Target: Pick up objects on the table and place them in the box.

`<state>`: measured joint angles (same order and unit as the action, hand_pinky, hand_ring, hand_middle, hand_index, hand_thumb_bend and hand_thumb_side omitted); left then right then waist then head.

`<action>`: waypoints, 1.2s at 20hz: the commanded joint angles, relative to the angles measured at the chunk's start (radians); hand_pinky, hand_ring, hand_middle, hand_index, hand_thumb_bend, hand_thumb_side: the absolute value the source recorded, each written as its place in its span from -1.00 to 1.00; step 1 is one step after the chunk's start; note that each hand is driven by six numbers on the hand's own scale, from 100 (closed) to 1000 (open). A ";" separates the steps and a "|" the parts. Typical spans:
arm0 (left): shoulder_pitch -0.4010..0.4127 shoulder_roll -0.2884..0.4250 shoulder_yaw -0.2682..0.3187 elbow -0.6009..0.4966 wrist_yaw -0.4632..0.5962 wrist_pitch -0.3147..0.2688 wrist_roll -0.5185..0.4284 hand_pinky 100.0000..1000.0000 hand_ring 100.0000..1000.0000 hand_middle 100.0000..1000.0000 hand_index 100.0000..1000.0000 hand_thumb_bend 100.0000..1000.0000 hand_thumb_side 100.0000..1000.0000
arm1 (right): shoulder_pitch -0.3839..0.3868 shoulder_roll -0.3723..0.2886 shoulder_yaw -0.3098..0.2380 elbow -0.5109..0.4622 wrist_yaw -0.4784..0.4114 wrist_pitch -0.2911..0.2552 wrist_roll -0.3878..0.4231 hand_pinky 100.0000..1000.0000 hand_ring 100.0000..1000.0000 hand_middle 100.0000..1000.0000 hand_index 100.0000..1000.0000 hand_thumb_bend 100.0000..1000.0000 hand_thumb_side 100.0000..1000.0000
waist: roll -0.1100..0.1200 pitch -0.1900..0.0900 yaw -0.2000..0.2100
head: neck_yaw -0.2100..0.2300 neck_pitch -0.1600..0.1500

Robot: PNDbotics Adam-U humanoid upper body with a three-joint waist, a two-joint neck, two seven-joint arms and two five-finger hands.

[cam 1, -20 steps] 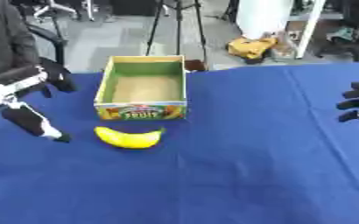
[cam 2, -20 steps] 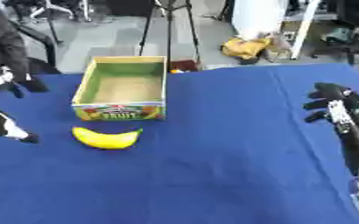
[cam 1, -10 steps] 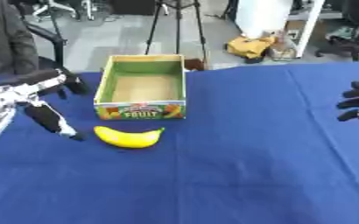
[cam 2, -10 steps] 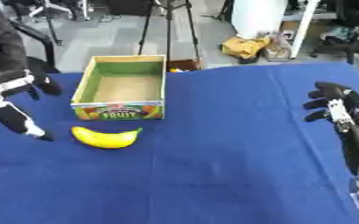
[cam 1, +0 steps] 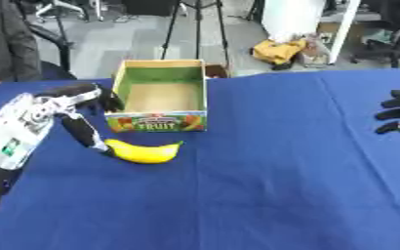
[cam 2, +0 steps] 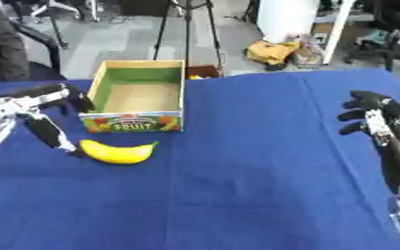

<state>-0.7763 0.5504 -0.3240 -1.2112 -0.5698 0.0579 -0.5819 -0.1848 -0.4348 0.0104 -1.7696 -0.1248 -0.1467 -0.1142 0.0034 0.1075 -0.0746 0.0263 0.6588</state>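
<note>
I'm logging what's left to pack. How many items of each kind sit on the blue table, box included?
banana: 1
box, open and empty: 1
Total: 2

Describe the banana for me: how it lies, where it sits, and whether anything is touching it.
The banana is yellow, whole and unpeeled, lying flat on the blue tablecloth with its curve bowing toward the robot and its dark-tipped end pointing right and up. It sits just in front of the fruit box, apart from it. The left hand is at its left end, one dark fingertip meeting or nearly meeting it; contact cannot be confirmed. Nothing is curled round it.
</note>
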 commanded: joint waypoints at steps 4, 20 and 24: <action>-0.051 -0.049 0.003 0.097 -0.082 -0.040 -0.003 0.23 0.38 0.15 0.44 0.59 -0.99 | -0.014 -0.013 -0.001 -0.012 -0.010 -0.001 0.005 -0.11 0.15 0.18 0.50 -1.00 0.41 | -0.001 -0.015 -0.008 | 0.003 0.007; -0.070 -0.131 0.021 0.213 -0.174 -0.074 0.040 0.20 0.35 0.13 0.39 0.44 -1.00 | -0.016 -0.007 0.004 -0.009 -0.011 -0.001 0.012 -0.10 0.15 0.18 0.50 -1.00 0.42 | 0.002 -0.010 -0.018 | 0.017 0.010; -0.070 -0.139 0.024 0.228 -0.175 -0.078 0.047 0.20 0.35 0.12 0.38 0.38 -1.00 | -0.016 -0.005 0.003 -0.009 -0.011 -0.002 0.012 -0.10 0.15 0.18 0.50 -1.00 0.42 | 0.003 -0.008 -0.020 | 0.018 0.009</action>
<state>-0.8200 0.4008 -0.3121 -0.9771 -0.7404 -0.0190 -0.5410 -0.1862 -0.4258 0.0193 -1.7692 -0.1257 -0.1469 -0.1040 0.0061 0.1104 -0.0933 0.0421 0.6665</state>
